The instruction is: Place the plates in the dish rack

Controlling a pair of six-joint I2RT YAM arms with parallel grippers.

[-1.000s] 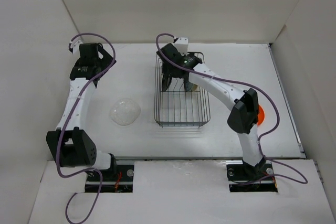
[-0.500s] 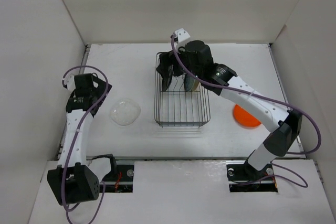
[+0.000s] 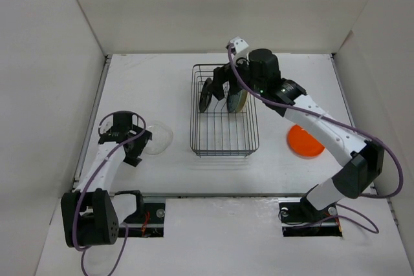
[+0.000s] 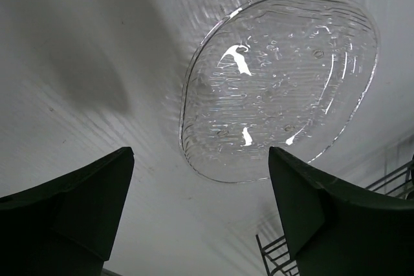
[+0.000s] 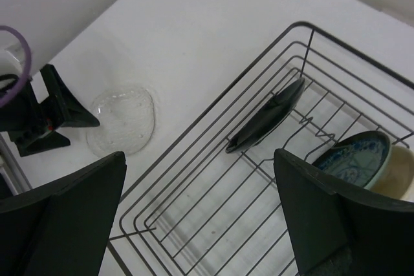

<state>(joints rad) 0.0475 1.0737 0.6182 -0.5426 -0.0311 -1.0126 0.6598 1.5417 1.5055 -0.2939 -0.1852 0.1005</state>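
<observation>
The clear glass plate (image 3: 157,137) lies flat on the table left of the dish rack (image 3: 224,154). My left gripper (image 3: 139,148) is open and empty at the plate's near-left edge. In the left wrist view its jaws (image 4: 200,156) stand wide, just short of the plate (image 4: 278,88). The black plate (image 3: 206,95), teal plate (image 3: 231,98) and cream plate (image 3: 240,101) stand on edge at the rack's back. My right gripper (image 3: 221,85) hovers open and empty above them. The orange plate (image 3: 305,141) lies flat right of the rack.
In the right wrist view, the rack's rim (image 5: 200,134) runs diagonally, with the black plate (image 5: 268,117), teal plate (image 5: 352,156) and cream plate (image 5: 398,172) in it, and the glass plate (image 5: 123,121) beyond. White walls enclose the table.
My left arm swung from the far left corner toward the near side, down to the glass plate. My right arm rose above the rack, uncovering the orange plate.
</observation>
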